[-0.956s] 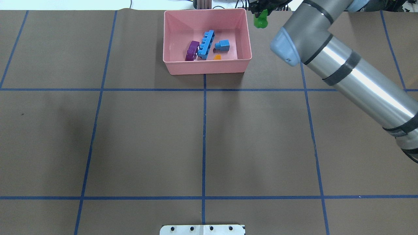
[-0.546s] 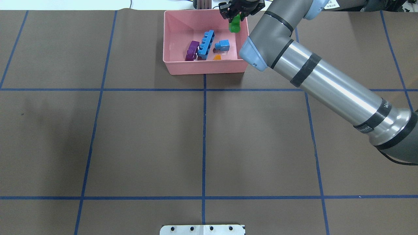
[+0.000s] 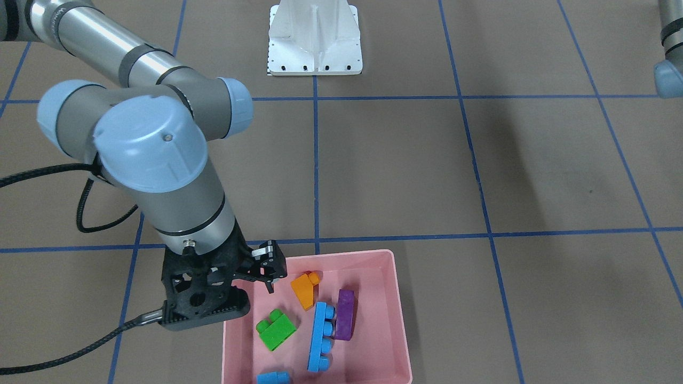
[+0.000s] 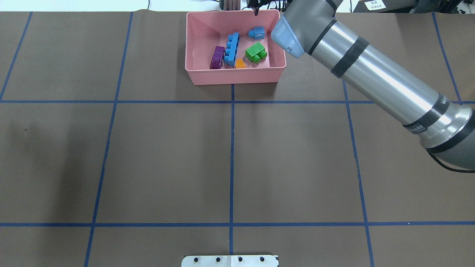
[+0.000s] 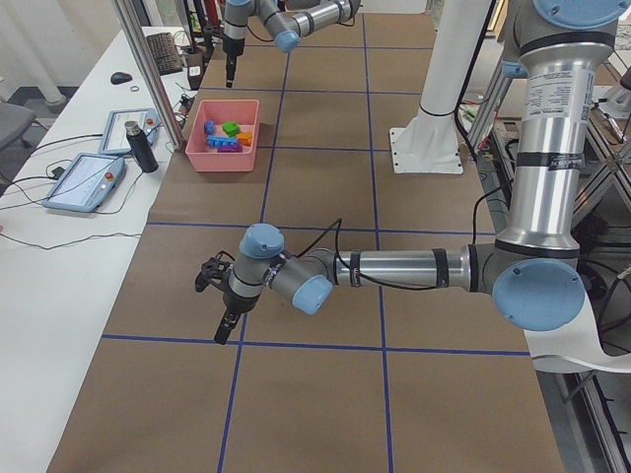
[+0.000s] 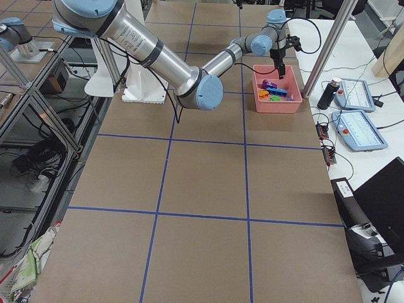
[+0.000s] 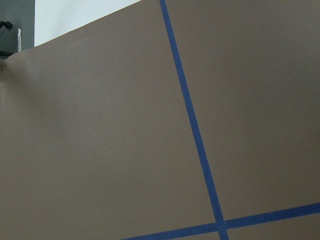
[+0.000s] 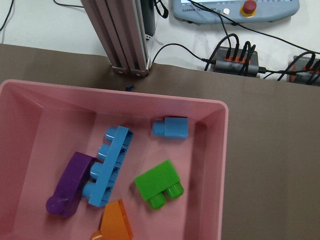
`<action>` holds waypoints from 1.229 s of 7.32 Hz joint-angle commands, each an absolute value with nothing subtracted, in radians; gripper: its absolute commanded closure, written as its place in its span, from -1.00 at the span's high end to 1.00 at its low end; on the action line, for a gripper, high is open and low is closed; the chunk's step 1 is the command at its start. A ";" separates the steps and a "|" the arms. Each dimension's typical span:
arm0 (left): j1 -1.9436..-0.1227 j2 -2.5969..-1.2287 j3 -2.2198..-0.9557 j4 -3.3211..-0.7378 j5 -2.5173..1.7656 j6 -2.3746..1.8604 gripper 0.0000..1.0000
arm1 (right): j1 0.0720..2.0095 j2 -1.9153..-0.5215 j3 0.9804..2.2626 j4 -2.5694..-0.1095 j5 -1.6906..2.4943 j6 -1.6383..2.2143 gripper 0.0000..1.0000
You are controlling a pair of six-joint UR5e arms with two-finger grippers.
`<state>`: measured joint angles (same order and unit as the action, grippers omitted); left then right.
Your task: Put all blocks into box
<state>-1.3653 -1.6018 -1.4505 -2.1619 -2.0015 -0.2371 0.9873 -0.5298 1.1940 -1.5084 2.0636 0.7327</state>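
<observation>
The table (image 4: 148,155), covered in brown paper with a blue tape grid, carries the box at its far side from the robot, and no brick shows on the paper outside the box. The right arm (image 4: 371,81) reaches across to the box, while the left arm (image 5: 394,268) lies low, well apart from it on the robot's left.

The box (image 4: 233,76) holds all five blocks. The right gripper (image 3: 264,277) hangs above the box's right-hand side with its jaws apart and nothing between them. The left gripper (image 5: 219,301) is far from the box, and I cannot tell how its jaws stand.

Inside the box, the long blue four-stud (image 4: 232,49) lies in the middle, its long axis running roughly from the near wall to the far wall. The purple long (image 4: 217,57) lies alongside it, touching, on the box's left side. The green two-stud (image 4: 255,52) rests flat in the box's right half, below the right gripper and clear of its fingers, with its studs turned toward the near right corner. The orange sloped (image 4: 240,64) sits by the near wall. The small blue (image 4: 256,33) sits by the far wall.

With every block lying below the gripper and inside the walls, the task looks done. The coming move is likely a straight lift clear of the box.
</observation>
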 commanded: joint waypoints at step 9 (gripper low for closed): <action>-1.564 -1.466 -1.697 -1.670 -2.266 0.084 1.00 | 1.342 -1.410 1.557 -1.388 2.270 0.411 1.00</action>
